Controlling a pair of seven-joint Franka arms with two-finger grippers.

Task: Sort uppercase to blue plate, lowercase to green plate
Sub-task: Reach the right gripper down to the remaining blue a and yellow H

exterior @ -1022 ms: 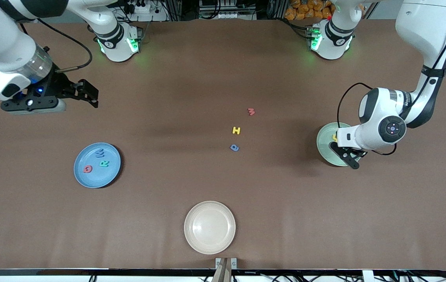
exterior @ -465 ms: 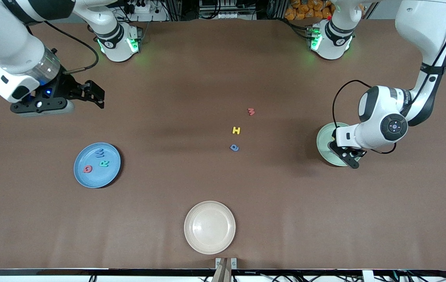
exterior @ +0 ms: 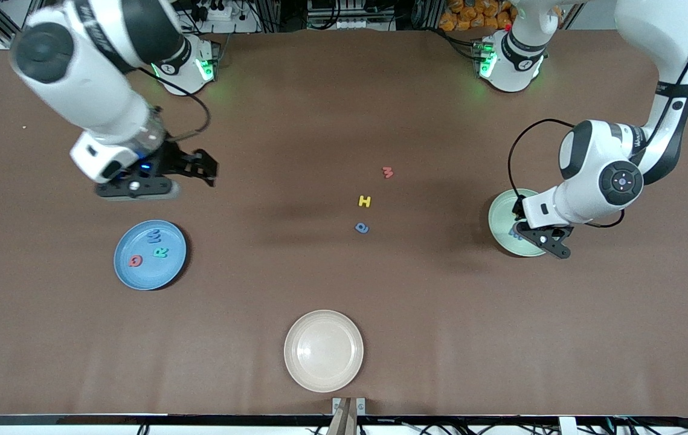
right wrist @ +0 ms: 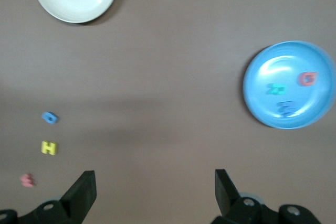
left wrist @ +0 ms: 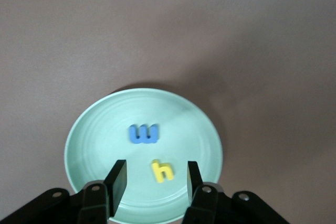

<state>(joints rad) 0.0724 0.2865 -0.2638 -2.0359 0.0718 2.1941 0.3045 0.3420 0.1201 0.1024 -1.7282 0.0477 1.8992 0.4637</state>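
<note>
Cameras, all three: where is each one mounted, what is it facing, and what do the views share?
Front view: high across the table, facing both arm bases; shows the left end effector over the green plate and the right end effector open above bare table.
Left wrist view: on the left wrist, looking down at the green plate holding a blue letter and yellow h, open fingers showing.
Right wrist view: on the right wrist, looking down; its fingers frame the table.
Shared: blue plate, beige plate and yellow H also appear in front.
</note>
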